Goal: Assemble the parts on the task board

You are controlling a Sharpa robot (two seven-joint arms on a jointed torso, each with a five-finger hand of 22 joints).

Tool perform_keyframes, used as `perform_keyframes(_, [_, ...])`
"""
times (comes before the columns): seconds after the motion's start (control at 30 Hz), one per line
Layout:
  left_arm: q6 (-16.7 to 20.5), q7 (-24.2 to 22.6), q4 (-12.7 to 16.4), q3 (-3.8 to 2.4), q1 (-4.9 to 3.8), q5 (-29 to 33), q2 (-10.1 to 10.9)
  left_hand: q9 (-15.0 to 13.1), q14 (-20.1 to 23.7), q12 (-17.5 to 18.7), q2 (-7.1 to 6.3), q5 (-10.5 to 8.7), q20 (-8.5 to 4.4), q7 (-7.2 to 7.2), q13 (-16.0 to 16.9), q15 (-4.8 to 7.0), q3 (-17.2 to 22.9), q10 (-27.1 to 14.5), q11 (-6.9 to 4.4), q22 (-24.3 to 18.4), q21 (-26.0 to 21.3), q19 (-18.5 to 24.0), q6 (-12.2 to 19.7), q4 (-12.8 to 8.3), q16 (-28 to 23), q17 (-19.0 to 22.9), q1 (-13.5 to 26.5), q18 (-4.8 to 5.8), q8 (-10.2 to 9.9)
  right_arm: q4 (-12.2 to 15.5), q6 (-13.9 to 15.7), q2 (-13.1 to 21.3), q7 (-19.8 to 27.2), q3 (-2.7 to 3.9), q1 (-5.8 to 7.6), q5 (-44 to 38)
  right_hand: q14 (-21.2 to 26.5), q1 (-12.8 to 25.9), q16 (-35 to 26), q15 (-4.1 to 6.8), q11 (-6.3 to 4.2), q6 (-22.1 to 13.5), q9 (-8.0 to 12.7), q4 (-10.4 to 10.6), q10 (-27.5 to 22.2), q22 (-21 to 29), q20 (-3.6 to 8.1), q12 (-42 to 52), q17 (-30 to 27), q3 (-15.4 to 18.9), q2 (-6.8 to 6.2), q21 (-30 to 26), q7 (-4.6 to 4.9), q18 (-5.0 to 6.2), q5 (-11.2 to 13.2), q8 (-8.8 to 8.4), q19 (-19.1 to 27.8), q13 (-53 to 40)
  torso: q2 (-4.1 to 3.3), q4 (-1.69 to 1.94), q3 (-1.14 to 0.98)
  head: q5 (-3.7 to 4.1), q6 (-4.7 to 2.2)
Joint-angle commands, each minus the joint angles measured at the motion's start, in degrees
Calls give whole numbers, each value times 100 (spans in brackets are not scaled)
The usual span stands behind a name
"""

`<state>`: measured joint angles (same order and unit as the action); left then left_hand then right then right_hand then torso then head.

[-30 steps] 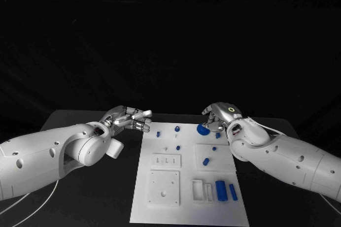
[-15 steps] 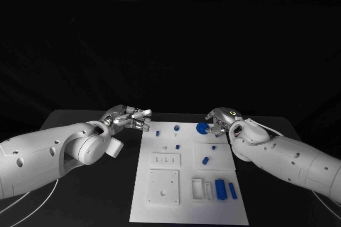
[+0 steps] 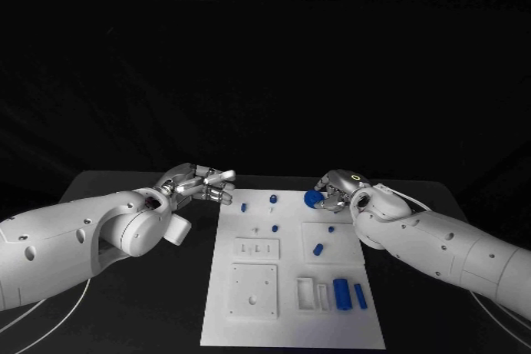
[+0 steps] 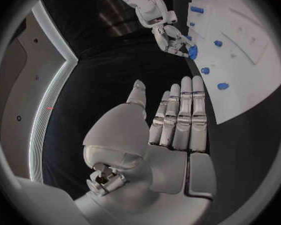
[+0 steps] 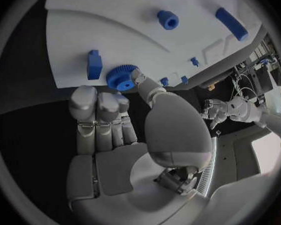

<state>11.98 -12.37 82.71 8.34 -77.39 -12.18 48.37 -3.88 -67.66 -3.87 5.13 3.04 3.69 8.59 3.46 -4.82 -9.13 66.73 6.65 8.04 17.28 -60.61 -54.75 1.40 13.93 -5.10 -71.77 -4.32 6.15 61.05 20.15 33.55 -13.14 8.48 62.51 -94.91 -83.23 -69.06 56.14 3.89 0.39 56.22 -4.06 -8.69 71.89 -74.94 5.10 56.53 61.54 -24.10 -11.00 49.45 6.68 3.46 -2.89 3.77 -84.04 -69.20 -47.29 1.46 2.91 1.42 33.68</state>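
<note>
Parts for the assembly lie spread over the task board [image 3: 290,323], and the one in hand is a blue gear [image 3: 314,200] at the board's far edge. Our right hand [image 3: 336,191] is at that gear: in the right wrist view the gear [image 5: 122,78] sits just beyond the fingertips [image 5: 85,101], with the thumb reaching to its toothed rim. We judge that the hand is pinching it, though we cannot tell from these views whether the gear is lifted or resting on the board. Just beside the gear, on the side of the curled fingers, stands a small blue block [image 5: 94,64]; farther out from the fingertips lie a blue bushing [image 5: 168,20] and a long blue bar [image 5: 231,23].

Our left hand [image 3: 202,185] hovers off the board's far left corner, over the black table [image 3: 110,186], holding nothing. Its fingers [image 4: 181,118] are stretched out straight and side by side, pointing towards the board, well apart from any part.

As we read it, the step is the pick-up or seating of the gear, early in the task, since most blue pieces lie loose on the board. The next move calls for a firm hold on the rim and a level carry to whichever post or recess takes the gear. We cannot make out that seat from here, so we must line up carefully before pressing down.
</note>
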Motion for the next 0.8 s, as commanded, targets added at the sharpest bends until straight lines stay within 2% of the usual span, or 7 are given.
perform_keyframes(0.03, [-112,-13,-6,-5,-5,-9,-21,-6,-24,10,-17,-26,1,21,5,-13,-5,-33,12,-6,-23,-32,6,-33,-25,5,-34,78,-32,-24,-220,-28,109,3,1,176,-12,42,80,-31,-2,47,-1,18,67,-678,-34,100,112,90,60,91,-4,33,-46,-17,-143,-97,0,0,-2,-8,19])
perform_keyframes(0.4, [-138,5,-29,-5,-5,-14,-44,-9,-21,8,-13,-26,3,22,6,-15,-3,-44,15,-5,-23,-29,9,-34,-24,4,-35,77,-29,-162,-349,-123,157,7,2,310,-24,98,137,-31,1,53,1,67,88,-691,-33,136,210,182,117,186,-6,31,-146,-15,-138,-151,-1,5,-5,-16,32])
perform_keyframes(0.6, [-150,14,-40,-5,-5,-18,-52,-9,-21,8,-13,-26,3,22,6,-15,-3,-44,15,-5,-23,-29,9,-34,-24,4,-35,77,-29,-251,-448,-157,170,8,3,342,-26,120,149,-27,-9,122,-2,96,104,-694,-31,155,238,162,175,216,-16,28,-309,-13,-136,-174,3,3,-11,-29,49])
perform_keyframes(0.8, [-173,41,-47,-5,-5,-26,-52,-9,-21,8,-13,-26,3,22,6,-15,-3,-44,15,-5,-23,-29,9,-34,-24,4,-35,77,-29,-277,-564,-153,164,8,3,341,-33,150,163,-9,-35,301,1,38,106,-697,-14,153,289,-133,252,262,-40,17,-536,-14,-124,-200,5,-11,-12,-34,63])
